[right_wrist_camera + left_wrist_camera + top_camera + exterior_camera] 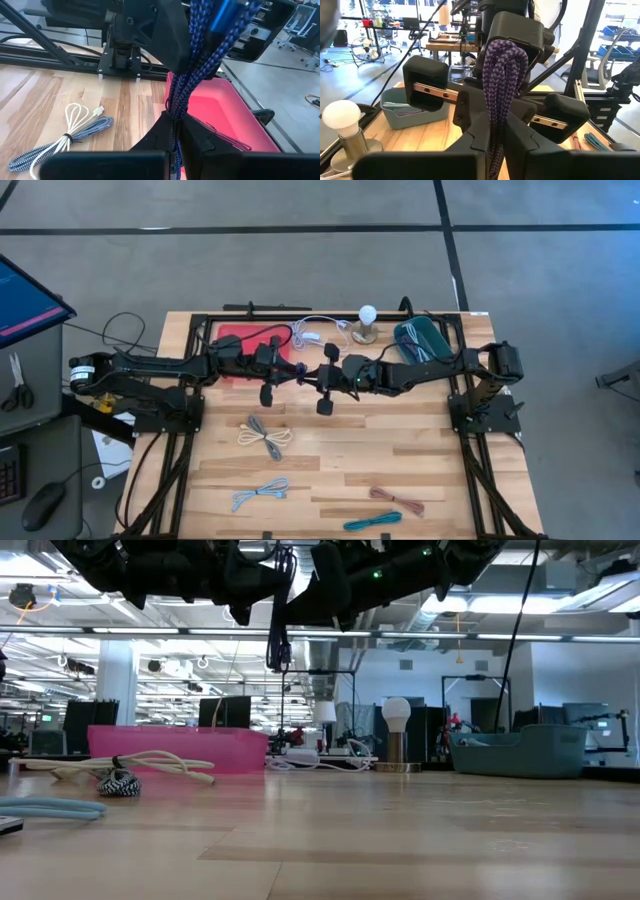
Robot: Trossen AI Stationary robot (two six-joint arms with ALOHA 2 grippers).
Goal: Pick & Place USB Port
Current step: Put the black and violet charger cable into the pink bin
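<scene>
A dark blue-purple braided USB cable bundle hangs in the air between both grippers, above the table's far middle. In the low view it dangles as a short dark loop well above the wood. My left gripper comes from the table's left and my right gripper from the right; they meet nose to nose. Each is shut on the bundle. In the left wrist view the bundle stands before the right gripper's body. In the right wrist view it runs up toward the left gripper. My left gripper pinches the bundle's several strands between its two fingers, coming level from the table's left. The bundle is lifted clear of the table. My right gripper pinches the bundled strands between its two fingers, coming level from the table's right, opposite the left gripper. The bundle is clear of the table, above the pink tray's edge.
A pink tray lies far left, a teal bin far right, with a bulb lamp and a white cable between them. Coiled cables lie nearer: white-blue, light blue, brown, teal.
</scene>
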